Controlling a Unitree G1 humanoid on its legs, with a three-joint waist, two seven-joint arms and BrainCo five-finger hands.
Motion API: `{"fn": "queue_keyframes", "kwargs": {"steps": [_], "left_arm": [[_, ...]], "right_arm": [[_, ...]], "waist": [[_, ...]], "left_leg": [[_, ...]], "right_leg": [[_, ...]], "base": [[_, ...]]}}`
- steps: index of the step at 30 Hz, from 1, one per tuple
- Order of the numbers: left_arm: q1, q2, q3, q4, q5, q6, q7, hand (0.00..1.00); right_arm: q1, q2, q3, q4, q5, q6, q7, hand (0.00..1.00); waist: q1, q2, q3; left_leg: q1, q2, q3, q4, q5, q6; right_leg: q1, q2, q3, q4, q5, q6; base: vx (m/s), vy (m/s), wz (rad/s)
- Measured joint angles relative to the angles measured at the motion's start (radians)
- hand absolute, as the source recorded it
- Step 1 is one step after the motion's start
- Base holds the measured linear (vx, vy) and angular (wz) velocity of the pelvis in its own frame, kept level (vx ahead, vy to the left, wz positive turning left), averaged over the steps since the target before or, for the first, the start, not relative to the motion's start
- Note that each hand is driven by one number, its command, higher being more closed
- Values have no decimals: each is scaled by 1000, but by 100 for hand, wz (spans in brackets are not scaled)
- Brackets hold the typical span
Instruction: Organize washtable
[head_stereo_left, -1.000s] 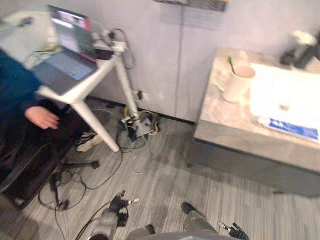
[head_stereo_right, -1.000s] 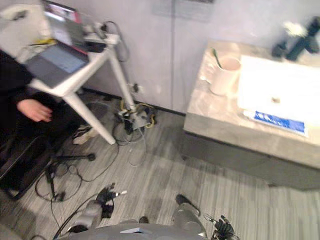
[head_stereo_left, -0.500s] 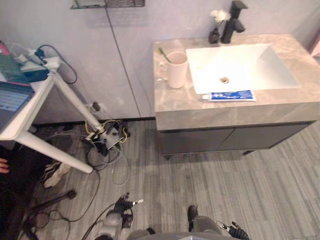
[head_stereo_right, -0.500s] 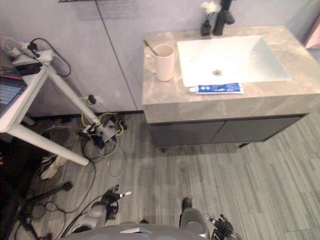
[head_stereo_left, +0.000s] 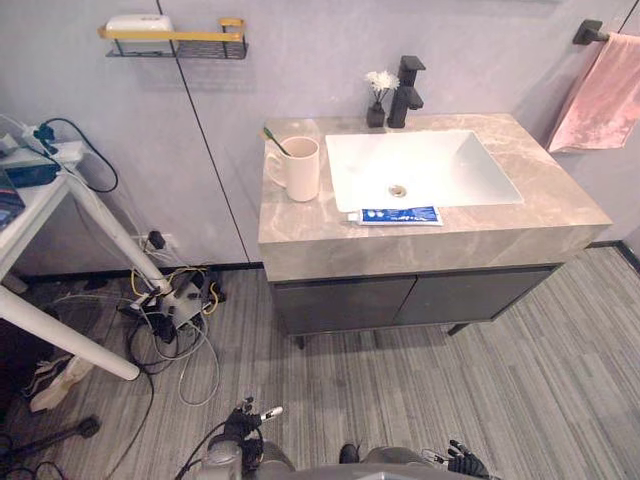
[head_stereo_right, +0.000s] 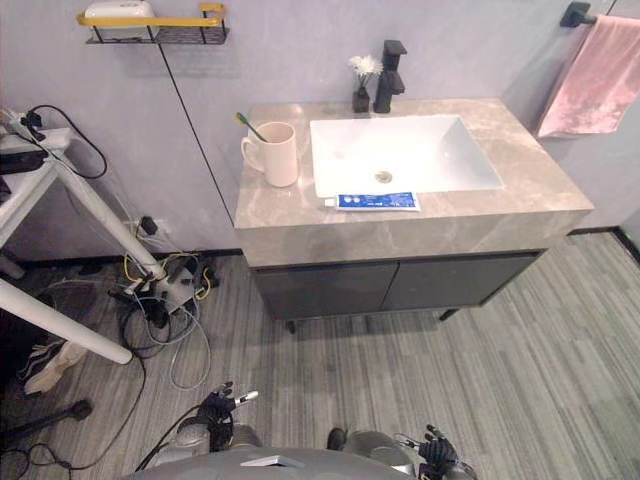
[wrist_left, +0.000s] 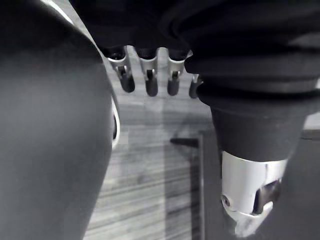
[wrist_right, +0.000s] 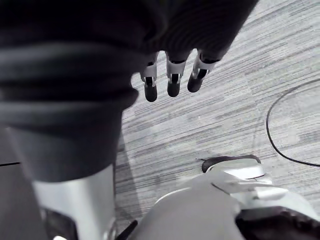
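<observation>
Hanging uncurled, empty — left hand (wrist_left: 148, 76), right hand (wrist_right: 173, 83); toothbrush (head_stereo_left: 271, 139) half-hidden in cup (head_stereo_left: 302, 171).

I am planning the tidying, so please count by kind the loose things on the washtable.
Cream mug: 1
Green toothbrush, in the mug: 1
Blue toothpaste tube: 1
Dark vase with white flower: 1
Total: 4
</observation>
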Motion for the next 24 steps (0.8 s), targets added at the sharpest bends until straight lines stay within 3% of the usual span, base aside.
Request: {"fn": "queue_keyframes", "kwargs": {"steps": [1,2,4,5,6,10,13,15,16,17,19,21,22,23,24], "left_arm": [[1,-2,0,0,-3,-2,0,0],[1,-7,1,-1,-7,-7,0,0],[1,-8,1,2,-6,-9,2,0],[1,-11,5,2,-7,-11,3,0],[1,-12,6,5,-6,-11,2,0],[-15,-10,7,40,-5,-11,0,0],[-14,-16,1,48,-3,2,0,0],[-15,-11,-30,47,-3,4,2,0],[-16,1,-65,47,-3,6,3,0],[-23,12,-103,47,-3,6,5,0],[-34,18,-130,44,-3,6,9,0],[-48,18,-131,38,-4,0,14,0],[-50,18,-131,39,-4,-1,18,0],[-48,17,-131,40,-4,-3,19,0],[-47,8,-131,47,-5,-1,20,0]], "right_arm": [[-1,0,0,0,-1,0,0,0],[3,-6,-1,0,-1,-1,3,0],[4,-10,-2,-1,-2,-4,4,0],[8,-11,-1,0,-3,-4,4,0],[8,-12,1,0,-5,-4,5,0],[12,-3,-10,1,-12,-6,7,0],[-2,-5,-10,-2,-13,-10,15,0],[-13,-10,-7,-6,-28,-11,16,0],[-13,-9,-7,-15,-29,-13,15,0],[-12,-9,-2,-35,-31,-11,14,0],[-11,-8,3,-46,-30,-14,13,0],[-12,1,3,-50,-28,-18,11,0],[-10,5,0,-49,-27,-19,7,0],[-6,11,-2,-45,-27,-18,4,0],[-8,10,-9,-40,-27,-18,4,0]], "waist": [[3,3,3],[5,10,7],[7,19,5],[25,17,1],[35,13,-18],[26,-6,-40],[38,-14,-50],[26,-10,-48],[14,-9,-42],[0,-7,-36],[-16,-2,-28],[-28,-10,-25],[-30,-18,-29],[-29,-48,-34],[-28,-37,-28]], "left_leg": [[-11,-32,-6,-47,0,1],[-21,-87,-4,-218,5,-4],[-14,-117,-19,-396,34,1],[-4,-142,-31,-452,103,5],[11,-178,-39,-495,130,25],[17,-239,-19,-514,105,82],[112,-297,43,-595,85,99],[190,-315,71,-629,73,117],[226,-317,69,-634,69,122],[271,-316,58,-650,68,125],[319,-305,37,-674,68,125],[335,-294,8,-675,69,124],[337,-296,-7,-674,70,110],[341,-310,-27,-671,58,81],[344,-300,-43,-672,45,60]], "right_leg": [[1,-8,1,-3,0,0],[-5,-25,2,-4,-5,9],[-9,-26,11,-3,-15,23],[-11,-31,35,-3,-22,36],[-20,-48,57,-4,-29,52],[-26,-108,67,10,-58,113],[-88,-158,110,210,-114,175],[-205,-182,83,518,-76,249],[-241,-203,47,626,-58,247],[-269,-222,6,719,-74,221],[-294,-236,-30,728,-103,179],[-299,-237,-33,600,-110,167],[-292,-249,-26,456,-74,170],[-283,-267,-12,326,16,158],[-256,-252,-5,308,-16,150]], "base": [[19,107,-15],[48,114,-12],[118,131,-19],[247,165,-42],[273,169,-38],[326,186,-2],[347,153,-43],[238,71,-32],[190,18,2],[141,-9,17],[40,-32,28],[-41,-55,46],[54,-154,44],[136,-226,38],[142,-220,18]]}}
